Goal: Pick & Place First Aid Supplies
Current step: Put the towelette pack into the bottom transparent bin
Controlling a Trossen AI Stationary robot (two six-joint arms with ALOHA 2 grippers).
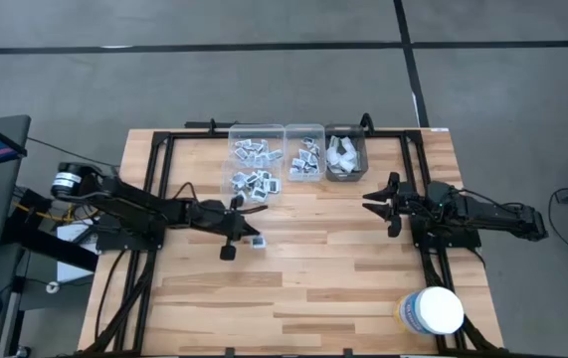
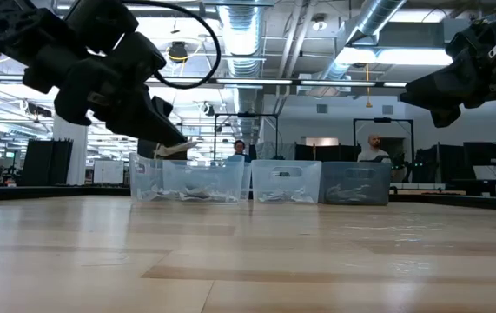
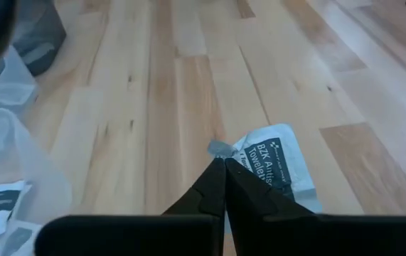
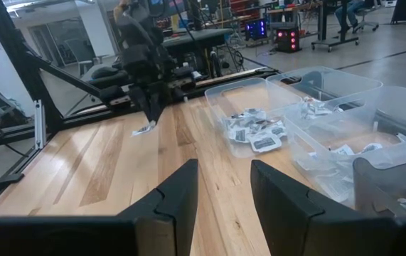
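Note:
My left gripper (image 1: 252, 237) is shut on one small white first aid packet (image 3: 274, 160) printed with dark "BZK" lettering, over the middle-left of the wooden table (image 1: 313, 288). The low view shows the packet (image 2: 178, 149) above the table top. More packets lie in the two left clear bins (image 1: 256, 164) and the middle bin (image 1: 305, 157). Pale wrappers lie in the right bin (image 1: 345, 154). My right gripper (image 1: 371, 206) waits open at the table's right, its fingers (image 4: 181, 188) apart with nothing between them. My left gripper pinches the packet by one edge (image 3: 239, 158) between its two shut fingertips (image 3: 213, 174). The fingers come from the table's left, slanting a little downward. The packet juts out beyond the fingertips and hangs clear of the table.
The three clear bins and a dark grey one stand toward the far edge. A big white round tub (image 1: 433, 310) stands at the near right corner. Black frame rails (image 1: 159, 179) run along the table's left and right sides. Bare wood lies between the two arms.

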